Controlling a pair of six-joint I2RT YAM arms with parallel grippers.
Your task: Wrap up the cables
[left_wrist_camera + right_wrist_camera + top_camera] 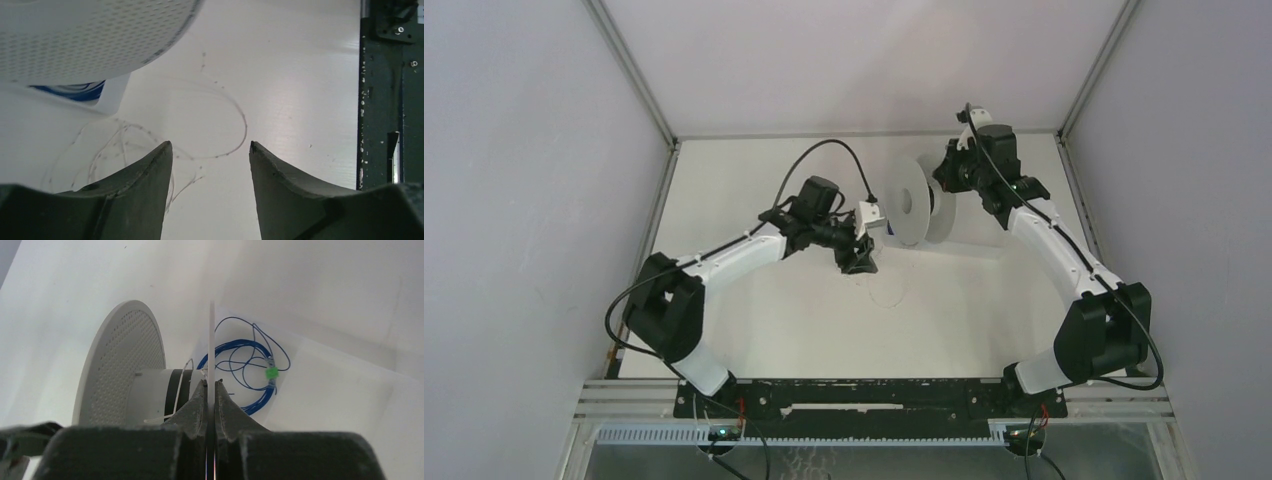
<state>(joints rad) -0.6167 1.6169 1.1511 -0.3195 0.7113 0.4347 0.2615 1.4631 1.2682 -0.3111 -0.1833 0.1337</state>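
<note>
Here we clamp the right end effector (211, 390) on the thin flange of the spool (125, 360), seemingly to steady it upright for winding, while our left end effector (210, 147) hovers, jaws apart and holding nothing, over the cables (245, 125) lying in loose loops on the worktop (300, 75).

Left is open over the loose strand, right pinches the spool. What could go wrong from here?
The strand lies in overlapping loops under the open left gripper: closing may miss it or snag several loops. The right gripper holds the spool by one thin flange; a tug could twist it loose.
</note>
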